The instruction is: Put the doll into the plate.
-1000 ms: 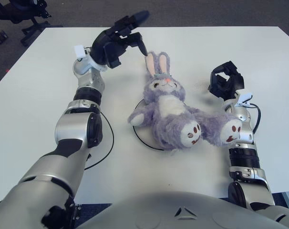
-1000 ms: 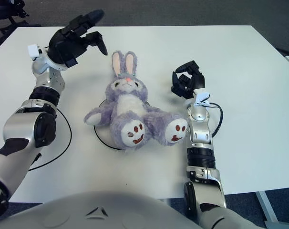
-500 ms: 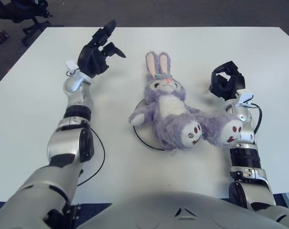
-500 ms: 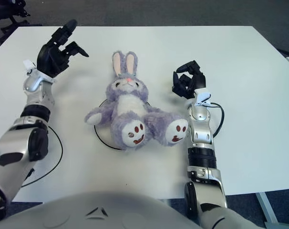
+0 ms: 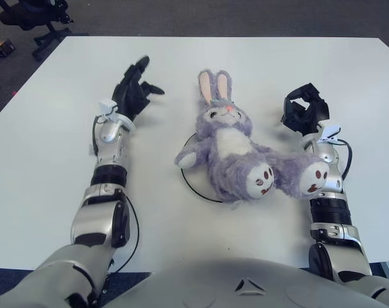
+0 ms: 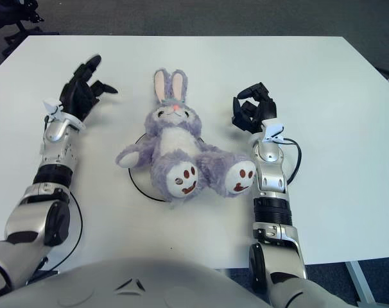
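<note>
A purple plush bunny doll lies on its back over the plate, of which only a thin dark rim shows at the doll's right and front. The doll's ears point away from me and its feet toward me. My left hand is to the left of the doll, apart from it, fingers spread and holding nothing. My right hand shows to the right of the doll with its fingers curled on nothing. The doll's left foot shows against my right forearm.
The white table spans the view. A black cable loops beside my left forearm. A black office chair base stands on the dark floor past the far left corner.
My left hand has drawn back toward me and lowered, away from the doll's ears, with its fingers still spread. The doll and my right hand have stayed in place.
</note>
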Controlling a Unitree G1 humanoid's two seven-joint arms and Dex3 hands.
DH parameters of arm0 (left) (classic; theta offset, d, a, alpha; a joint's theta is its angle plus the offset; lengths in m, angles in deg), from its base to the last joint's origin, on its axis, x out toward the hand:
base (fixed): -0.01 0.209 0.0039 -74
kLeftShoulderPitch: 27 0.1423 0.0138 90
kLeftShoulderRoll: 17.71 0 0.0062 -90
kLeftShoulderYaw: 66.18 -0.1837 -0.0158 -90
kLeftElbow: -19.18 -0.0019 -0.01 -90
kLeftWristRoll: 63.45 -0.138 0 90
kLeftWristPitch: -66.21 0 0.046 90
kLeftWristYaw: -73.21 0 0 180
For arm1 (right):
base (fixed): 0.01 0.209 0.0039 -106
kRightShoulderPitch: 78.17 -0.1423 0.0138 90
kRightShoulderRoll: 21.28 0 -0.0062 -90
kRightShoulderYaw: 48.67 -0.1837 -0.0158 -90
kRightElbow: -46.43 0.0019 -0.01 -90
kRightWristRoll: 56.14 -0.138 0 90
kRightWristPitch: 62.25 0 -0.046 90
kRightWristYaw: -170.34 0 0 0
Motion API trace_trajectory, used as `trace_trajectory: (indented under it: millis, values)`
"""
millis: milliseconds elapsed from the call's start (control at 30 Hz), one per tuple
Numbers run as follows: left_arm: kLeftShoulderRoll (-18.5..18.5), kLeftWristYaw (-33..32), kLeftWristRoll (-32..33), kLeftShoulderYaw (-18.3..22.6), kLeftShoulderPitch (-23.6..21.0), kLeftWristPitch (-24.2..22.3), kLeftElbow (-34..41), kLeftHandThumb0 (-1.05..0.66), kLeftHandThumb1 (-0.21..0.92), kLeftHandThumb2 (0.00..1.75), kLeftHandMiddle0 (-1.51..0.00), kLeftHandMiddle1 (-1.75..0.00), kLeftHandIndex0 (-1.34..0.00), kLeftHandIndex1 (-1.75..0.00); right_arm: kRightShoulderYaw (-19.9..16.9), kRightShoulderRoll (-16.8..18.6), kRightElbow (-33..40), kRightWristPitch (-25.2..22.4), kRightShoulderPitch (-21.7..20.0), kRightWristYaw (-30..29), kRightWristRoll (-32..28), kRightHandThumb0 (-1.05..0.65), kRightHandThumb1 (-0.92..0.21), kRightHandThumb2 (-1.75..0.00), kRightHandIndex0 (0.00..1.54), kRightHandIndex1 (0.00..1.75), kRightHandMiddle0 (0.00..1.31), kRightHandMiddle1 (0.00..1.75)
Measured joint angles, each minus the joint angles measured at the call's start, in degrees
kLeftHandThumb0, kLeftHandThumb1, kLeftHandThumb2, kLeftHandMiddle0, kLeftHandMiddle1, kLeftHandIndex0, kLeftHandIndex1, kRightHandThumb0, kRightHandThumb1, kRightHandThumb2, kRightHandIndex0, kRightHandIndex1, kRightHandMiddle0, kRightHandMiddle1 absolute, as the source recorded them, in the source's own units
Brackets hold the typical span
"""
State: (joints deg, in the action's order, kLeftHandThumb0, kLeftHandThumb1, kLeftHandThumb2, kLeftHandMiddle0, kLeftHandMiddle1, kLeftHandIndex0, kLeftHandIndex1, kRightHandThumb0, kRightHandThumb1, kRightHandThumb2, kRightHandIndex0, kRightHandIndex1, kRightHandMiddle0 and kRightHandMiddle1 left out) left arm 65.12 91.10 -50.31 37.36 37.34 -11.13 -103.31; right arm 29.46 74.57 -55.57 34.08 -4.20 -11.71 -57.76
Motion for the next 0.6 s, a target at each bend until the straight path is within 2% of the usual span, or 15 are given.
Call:
trace_trajectory:
  millis: [333,600]
  values:
    - [-0.6,-6.8,-1.6,-1.2,0.3,-6.8,7.3,-0.32,0.92,0.58,-0.72,-1.75,-0.58,-1.75,-0.9,-0.5,-2.7,1.0,-0.8,1.4,-1.2,-0.38,-0.66,-0.86,0.83,1.75,0.36,1.75]
    - [-3.0,-8.4,-1.6,-2.0,2.2,-7.3,9.3,-0.32,0.92,0.52,-0.84,-1.75,-0.68,-1.75,-1.1,-0.6,-4.5,1.7,-1.4,1.5,-1.5,-0.38,-0.66,-0.86,0.83,1.75,0.36,1.75]
